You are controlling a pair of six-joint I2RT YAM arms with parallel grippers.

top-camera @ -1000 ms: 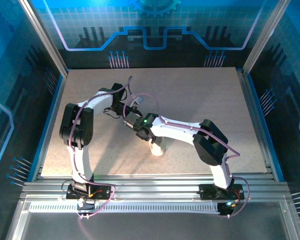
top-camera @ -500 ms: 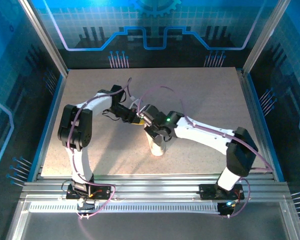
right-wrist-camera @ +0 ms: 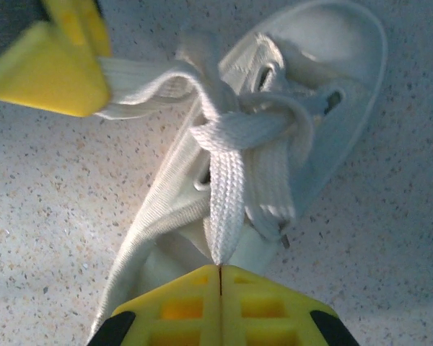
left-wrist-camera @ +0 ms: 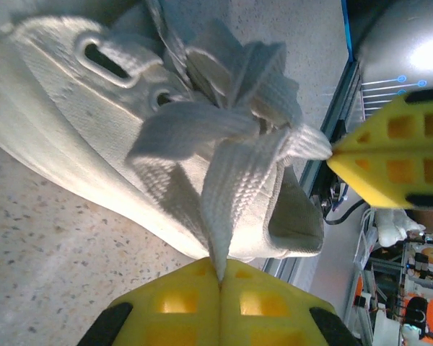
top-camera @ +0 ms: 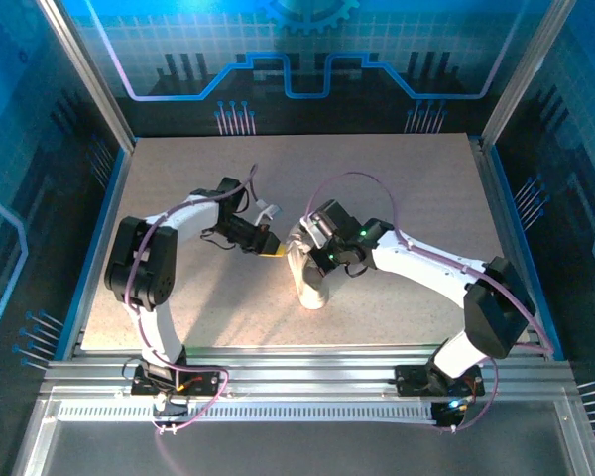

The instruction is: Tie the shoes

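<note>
Bases of both arms sit at the near edge of the tabletop (top-camera: 407, 178), the left arm bending in from the left side and the right arm reaching in from the right.

Just beyond them, a little nearer the near edge than the far one and about midway between the left and right edges, lies the white sneaker (top-camera: 313, 290), sole down on the speckled surface.

Over its far end the two wrists meet.

The left gripper (left-wrist-camera: 220, 282) is at the sneaker's left. Its yellow pads are pressed flat together, and one strand of the flat white laces (right-wrist-camera: 227, 180) is pinched in the seam between them.

The right gripper (right-wrist-camera: 220, 280) comes in from the sneaker's right, jaws likewise fully closed, clamping the other strand.

Both strands run loosely from the pads to a bunched crossing above the eyelets (left-wrist-camera: 105, 59), where the lace is twisted over itself in the middle of the shoe's opening.

In each wrist view the other gripper's yellow tip sits at the far end of its strand, close beside the sneaker and apart from the viewing gripper.

Beyond the wrists, the tabletop stretches to the far edge.
</note>
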